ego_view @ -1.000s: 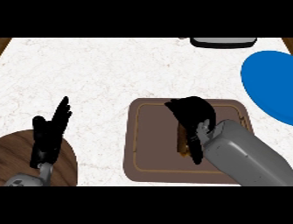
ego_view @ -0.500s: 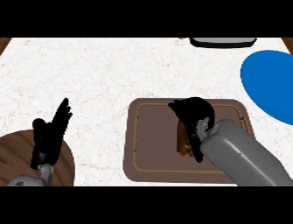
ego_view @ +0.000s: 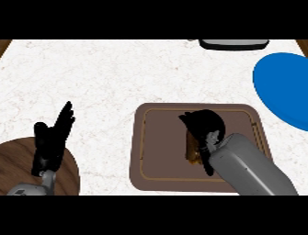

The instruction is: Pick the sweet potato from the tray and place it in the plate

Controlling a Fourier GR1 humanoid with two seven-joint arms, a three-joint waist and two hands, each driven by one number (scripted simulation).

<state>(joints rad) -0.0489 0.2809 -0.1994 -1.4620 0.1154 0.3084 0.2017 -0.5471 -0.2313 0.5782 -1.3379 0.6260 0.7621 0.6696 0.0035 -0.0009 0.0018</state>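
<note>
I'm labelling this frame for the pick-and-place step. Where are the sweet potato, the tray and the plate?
sweet potato [ego_view: 193, 153]: head view, on the brown strip showing beside the right hand.
tray [ego_view: 162, 147]: head view, on its bare floor, left part.
plate [ego_view: 292, 92]: head view, on its blue face.

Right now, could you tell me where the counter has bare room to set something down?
The widest free patch is the white counter above the left hand, left of the tray. A narrower strip runs between the tray and the blue plate. It is crowded on the tray, where the right hand covers the sweet potato.
</note>
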